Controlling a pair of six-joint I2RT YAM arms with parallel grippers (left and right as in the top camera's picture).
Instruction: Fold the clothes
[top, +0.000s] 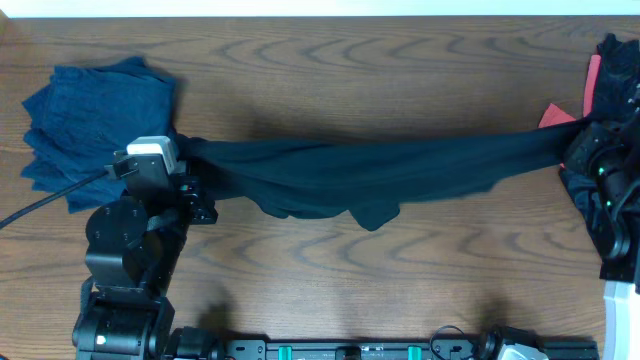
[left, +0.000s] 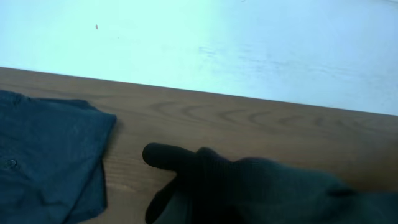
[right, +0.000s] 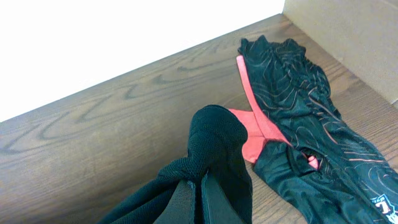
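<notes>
A long black garment (top: 380, 170) is stretched across the table between both grippers. My left gripper (top: 190, 150) holds its left end; in the left wrist view the black fabric (left: 249, 186) covers the fingers. My right gripper (top: 580, 140) is shut on its right end, and the fabric (right: 214, 143) bunches over the closed fingers (right: 199, 193). A black garment with coral-red trim (right: 298, 124) and small white lettering lies at the far right (top: 612, 70), beside the right gripper.
A folded dark blue garment (top: 90, 115) lies at the table's left, behind the left gripper, and shows in the left wrist view (left: 43, 155). The white wall (left: 217, 43) runs along the table's far edge. A cardboard surface (right: 354, 31) stands at the right.
</notes>
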